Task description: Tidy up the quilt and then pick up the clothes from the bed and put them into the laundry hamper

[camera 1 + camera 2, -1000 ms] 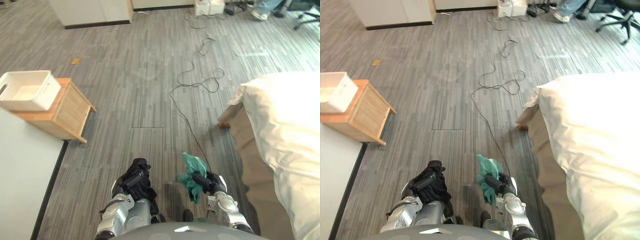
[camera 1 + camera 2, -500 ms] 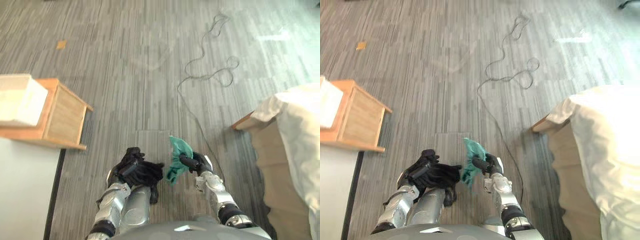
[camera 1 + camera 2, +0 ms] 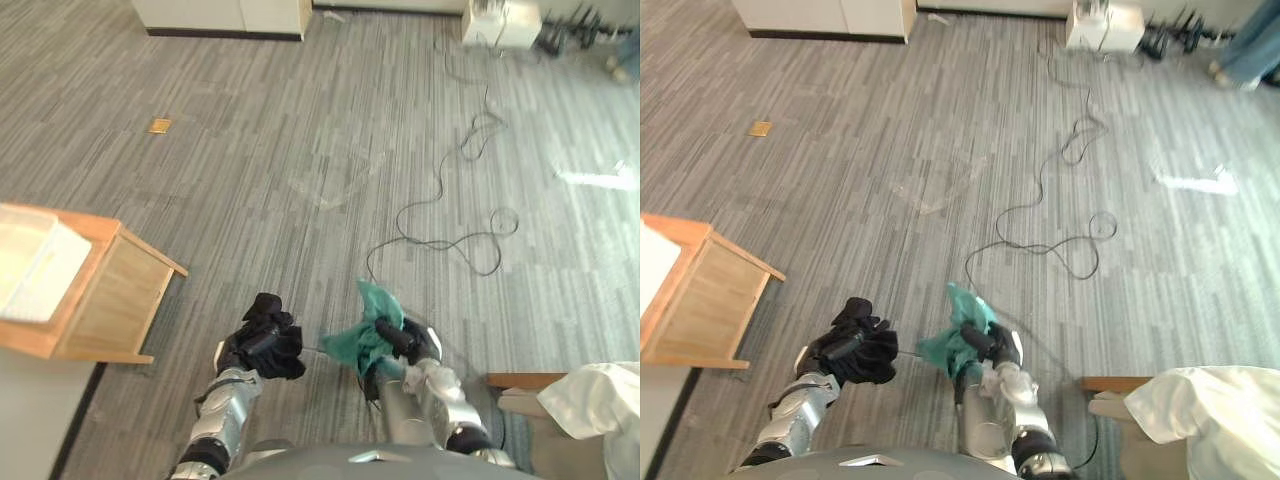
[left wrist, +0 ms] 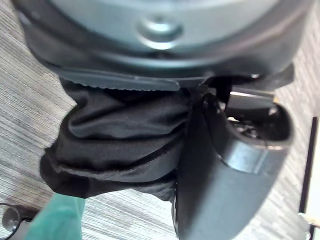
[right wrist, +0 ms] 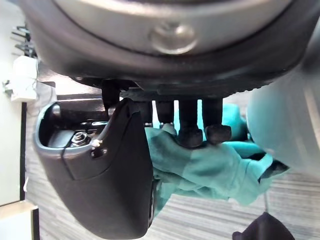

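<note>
Left hand: fingers curled tight round a black garment. In the left wrist view the thumb lies against the wadded cloth, and the cloth bulges out past the hand.

Right hand: fingers are hooked over a teal garment and pinch it against the thumb. The loose end fans out to the left of the hand.

Both hands are near centre, low over the grey floor. They sit side by side, the black bundle just left of the teal one. I can't tell whether the two cloths touch.

Both clothes are in hand, neither is in the basket.

The white basket is at the left edge on a wooden stand, well apart from both hands.

The bed corner with the white quilt is near right, beside the right arm.

A small tan patch lies on the floor far left. A white cabinet stands along the far edge.
</note>
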{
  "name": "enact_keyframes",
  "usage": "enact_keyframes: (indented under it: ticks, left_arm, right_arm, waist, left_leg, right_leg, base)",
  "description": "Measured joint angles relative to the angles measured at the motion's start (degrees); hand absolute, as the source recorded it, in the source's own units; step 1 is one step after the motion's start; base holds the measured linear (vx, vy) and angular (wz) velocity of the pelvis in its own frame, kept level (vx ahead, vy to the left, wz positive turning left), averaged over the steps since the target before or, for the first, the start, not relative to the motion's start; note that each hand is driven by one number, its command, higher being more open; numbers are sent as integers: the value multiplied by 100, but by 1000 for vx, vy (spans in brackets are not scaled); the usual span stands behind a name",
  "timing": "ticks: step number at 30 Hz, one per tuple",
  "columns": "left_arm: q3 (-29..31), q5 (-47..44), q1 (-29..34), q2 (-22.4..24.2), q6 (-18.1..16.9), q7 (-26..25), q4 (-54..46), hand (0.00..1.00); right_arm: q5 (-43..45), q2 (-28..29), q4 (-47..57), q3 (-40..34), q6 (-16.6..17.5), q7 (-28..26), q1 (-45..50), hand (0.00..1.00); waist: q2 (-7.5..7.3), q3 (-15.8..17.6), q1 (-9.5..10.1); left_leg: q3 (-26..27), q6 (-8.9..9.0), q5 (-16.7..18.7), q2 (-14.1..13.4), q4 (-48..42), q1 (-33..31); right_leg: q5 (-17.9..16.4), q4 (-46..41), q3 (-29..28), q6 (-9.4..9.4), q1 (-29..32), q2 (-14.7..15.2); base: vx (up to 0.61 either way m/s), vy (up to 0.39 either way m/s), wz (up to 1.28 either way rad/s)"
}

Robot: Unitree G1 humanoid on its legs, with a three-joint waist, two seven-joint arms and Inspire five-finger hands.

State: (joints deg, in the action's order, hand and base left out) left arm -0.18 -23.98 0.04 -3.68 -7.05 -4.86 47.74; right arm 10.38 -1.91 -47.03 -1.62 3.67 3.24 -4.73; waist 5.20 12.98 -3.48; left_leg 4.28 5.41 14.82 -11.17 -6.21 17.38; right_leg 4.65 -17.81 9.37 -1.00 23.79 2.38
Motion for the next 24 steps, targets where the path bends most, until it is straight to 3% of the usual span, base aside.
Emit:
enact_keyframes:
  ticks: [1, 2, 3, 4, 5, 6, 7, 8, 10, 12, 13, 14, 15, 16, 18, 19, 21, 24]
  left_arm:
    - [2, 1, 0, 42, 0, 5, 50, 0]
    - [6, -4, 10, 107, 2, 30, 125, 0]
    - [15, -7, 54, 134, 3, 45, 120, 0]
    - [83, -16, 170, 187, 2, 82, 38, 0]
    - [107, -16, 260, 206, 6, 97, -51, 0]
    - [124, -38, 378, 223, 6, 128, -221, 0]
    - [129, -44, 429, 222, 4, 128, -366, 0]
    - [130, -44, 433, 222, 4, 125, -424, 0]
    - [199, -67, 440, 228, -4, 122, -566, 0]
    - [337, -87, 448, 237, -2, 118, -553, 0]
    - [383, -91, 439, 239, -2, 122, -553, 0]
    - [397, -93, 436, 256, -3, 125, -554, 0]
    - [402, -96, 443, 283, -2, 134, -543, 0]
    - [426, -98, 437, 262, -1, 144, -497, 0]
    - [464, -129, 350, 258, 0, 131, -492, 0]
    - [519, -159, 291, 257, 8, 143, -490, 0]
    - [650, -298, 287, 236, 15, 147, -502, 0]
    - [731, -343, 439, 153, 10, 185, -518, 0]
  right_arm:
    - [-1, -29, 0, 0, 1, -3, -9, 0]
    - [-1, -63, 1, 8, -3, -3, 13, 0]
    - [0, -67, 0, 19, -4, -2, 71, 0]
    - [-1, -70, 2, 140, -2, 2, 146, 0]
    - [0, -76, 7, 210, -1, 3, 143, 0]
    - [9, -74, 9, 348, 0, 11, 115, 0]
    - [7, -56, 7, 469, 2, 10, 51, 0]
    - [4, -46, 2, 512, 2, 10, 1, 0]
    - [2, -18, -5, 658, 2, -1, -190, 0]
    - [0, 44, -33, 679, 1, -15, -299, 0]
    - [-2, 55, -31, 641, 7, -33, -310, 0]
    - [-12, 52, -31, 604, 9, -42, -304, 0]
    - [-60, 22, -46, 534, 12, -34, -292, 0]
    - [-65, 26, -93, 501, 3, -18, -280, 0]
    - [-66, 33, -88, 448, 29, -14, -327, 0]
    - [-66, 43, -101, 423, 30, -8, -361, 0]
    - [-66, 140, -108, 406, 31, -19, -317, 0]
    - [-84, 240, -290, 374, 34, -25, -269, 0]
  waist:
    - [39, -11, -9]
    - [65, 2, 6]
    - [74, 7, 9]
    - [74, 15, 45]
    - [84, 28, 63]
    - [94, 24, 193]
    - [74, 28, 337]
    - [56, 37, 408]
    - [21, 65, 588]
    - [-49, 109, 737]
    - [-175, 135, 744]
    - [-215, 125, 749]
    - [-244, 138, 779]
    - [-431, 123, 816]
    - [-616, 32, 897]
    - [-626, 26, 981]
    - [-684, -13, 1060]
    - [-574, -82, 1127]
  left_leg:
    - [-70, 37, -158, -106, -350, -91]
    - [-312, 87, -468, -281, -1503, -432]
    - [-398, 145, -723, -345, -2118, -601]
    - [-598, 398, -1520, -433, -3445, -1057]
    - [-627, 500, -1547, -473, -4226, -1354]
    - [-521, 543, -1330, -567, -5539, -1977]
    - [-309, 454, -1016, -578, -6206, -2502]
    - [-188, 403, -871, -561, -6302, -2728]
    - [232, 180, -409, -463, -5796, -3368]
    - [342, -28, -104, -111, -4308, -3581]
    - [362, -95, -203, 223, -2915, -3566]
    - [421, -178, -421, 351, -2109, -3532]
    - [819, -499, -1303, 414, -1114, -3476]
    - [1156, -760, -1695, 610, -801, -3312]
    - [1463, -845, -1592, 879, -861, -3388]
    - [1584, -1086, -1428, 906, -1128, -3457]
    - [1613, -1198, -1332, 1078, -1109, -3284]
    - [1382, -1158, -918, 1048, -1016, -2777]
  right_leg:
    - [-134, -33, 58, -68, -103, -97]
    - [-376, 59, 211, -155, -515, -280]
    - [-460, 148, 215, -176, -759, -336]
    - [-577, 410, 147, -282, -1274, -481]
    - [-626, 517, 114, -332, -1508, -547]
    - [-711, 717, -31, -436, -1864, -681]
    - [-747, 925, -186, -490, -2163, -746]
    - [-757, 1033, -267, -504, -2297, -761]
    - [-731, 1336, -534, -469, -2664, -754]
    - [-829, 1545, -732, -399, -3031, -627]
    - [-953, 1608, -699, -271, -3194, -432]
    - [-1028, 1639, -622, -194, -3254, -346]
    - [-1194, 1743, -526, -32, -3478, -228]
    - [-1350, 1787, -383, 102, -3641, 3]
    - [-1328, 1823, 46, 164, -3650, 256]
    - [-1182, 1858, 218, 397, -3760, 310]
    - [-915, 1742, 346, 768, -3963, 381]
    - [-813, -266, 479, 983, -3505, 343]
  base:
    - [604, -389, -8]
    - [525, -324, 8]
    - [644, -333, 2]
    - [427, -159, -13]
    - [498, -135, -40]
    - [446, -95, -57]
    - [430, -82, -63]
    - [416, -57, -56]
    - [462, 3, -59]
    - [528, 132, -48]
    - [454, 163, -7]
    - [488, 168, 20]
    - [533, 181, 43]
    - [646, 215, 56]
    - [530, 170, 65]
    - [405, 125, 63]
    - [467, 151, 78]
    - [447, 166, 75]
